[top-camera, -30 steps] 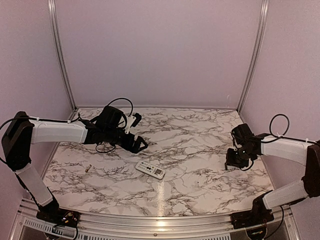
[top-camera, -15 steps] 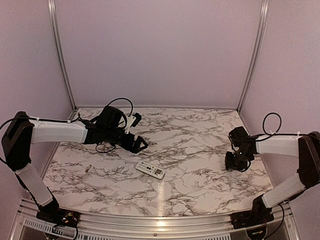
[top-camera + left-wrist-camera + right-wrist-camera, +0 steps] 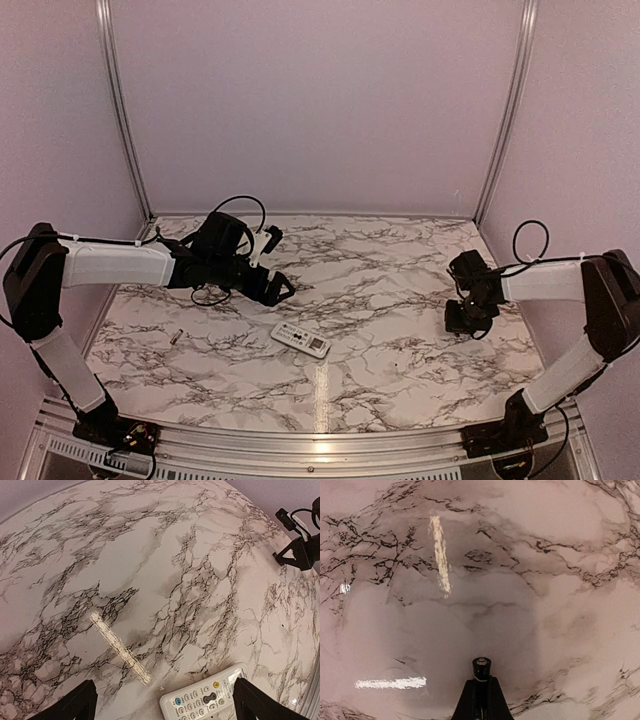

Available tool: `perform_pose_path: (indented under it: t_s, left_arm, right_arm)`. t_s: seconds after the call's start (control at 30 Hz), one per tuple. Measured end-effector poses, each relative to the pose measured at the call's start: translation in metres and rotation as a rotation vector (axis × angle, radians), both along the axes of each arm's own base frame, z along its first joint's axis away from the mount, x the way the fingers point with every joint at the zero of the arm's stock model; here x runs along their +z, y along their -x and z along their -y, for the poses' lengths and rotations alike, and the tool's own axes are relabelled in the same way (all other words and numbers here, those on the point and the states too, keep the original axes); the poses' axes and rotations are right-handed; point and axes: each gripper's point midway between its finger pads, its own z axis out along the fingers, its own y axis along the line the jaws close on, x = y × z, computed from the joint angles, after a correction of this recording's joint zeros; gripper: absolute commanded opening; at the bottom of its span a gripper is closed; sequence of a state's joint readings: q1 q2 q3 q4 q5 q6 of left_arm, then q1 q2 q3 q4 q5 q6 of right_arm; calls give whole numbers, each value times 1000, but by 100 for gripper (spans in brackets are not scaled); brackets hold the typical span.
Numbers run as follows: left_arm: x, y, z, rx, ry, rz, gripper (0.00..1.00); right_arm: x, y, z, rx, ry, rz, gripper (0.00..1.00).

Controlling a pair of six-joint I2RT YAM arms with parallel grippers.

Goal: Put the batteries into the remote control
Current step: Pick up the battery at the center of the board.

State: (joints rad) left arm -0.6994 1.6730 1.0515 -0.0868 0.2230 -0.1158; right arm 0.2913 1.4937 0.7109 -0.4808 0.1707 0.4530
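Desk [image 3: 400, 290]: a glossy white marble-patterned top, crossed by dark grey veins.
Back wall [image 3: 320, 100]: a plain, pale lilac panel, set upright behind the desk.
Side walls [image 3: 50, 120]: panels of the same pale tint, by which the desk is closed in on left and right.
Corner posts [image 3: 117, 100]: slim aluminium profiles, fitted where the back wall meets each side wall.
Front rail [image 3: 300, 445]: a metal strip, laid along the near edge of the desk.
Light: overhead lighting is reflected as a bright streak [image 3: 321, 385] on the desk.
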Motion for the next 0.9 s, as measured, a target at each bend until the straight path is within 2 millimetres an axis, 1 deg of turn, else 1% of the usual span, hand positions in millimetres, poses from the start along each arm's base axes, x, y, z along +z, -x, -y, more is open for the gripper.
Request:
perform_pose_path:
  t_s: [0.1, 0.13, 0.17, 0.27, 0.33, 0.37, 0.47, 0.5, 0.57, 0.63, 0.73, 0.9]
  left_arm:
    - [0, 0, 0, -1, -2, 0, 99]
    - [-1, 0, 0, -3, -5, 1, 99]
    - [-1, 1, -1, -7, -10, 2, 98]
    - [-6, 6, -1, -47, -38, 15, 95]
    - [-15, 18, 2, -114, -82, 39, 96]
    - [-22, 28, 5, -161, -111, 51, 97]
    - [-42, 61, 10, -319, -183, 70, 99]
    - [-45, 71, 14, -363, -192, 72, 99]
    - [-52, 84, 14, -447, -214, 88, 99]
    - [-54, 87, 14, -498, -222, 108, 99]
    - [-50, 89, 17, -567, -223, 152, 99]
    - [-44, 78, 39, -674, -229, 212, 99]
  right_arm:
    - [1, -4, -10, 44, 6, 6, 0]
    - [1, -4, -18, 70, 0, 8, 0]
    - [1, -3, -27, 102, -10, 8, 0]
    - [2, 4, -68, 243, -60, -5, 0]
    - [3, 9, -91, 316, -117, -17, 0]
    - [3, 12, -100, 344, -144, -24, 0]
    - [4, 17, -112, 393, -199, -40, 0]
    - [5, 18, -115, 407, -215, -44, 0]
    - [6, 21, -121, 434, -242, -48, 0]
    - [7, 21, -125, 457, -261, -47, 0]
    - [10, 22, -130, 485, -284, -40, 0]
    - [20, 26, -137, 524, -327, -9, 0]
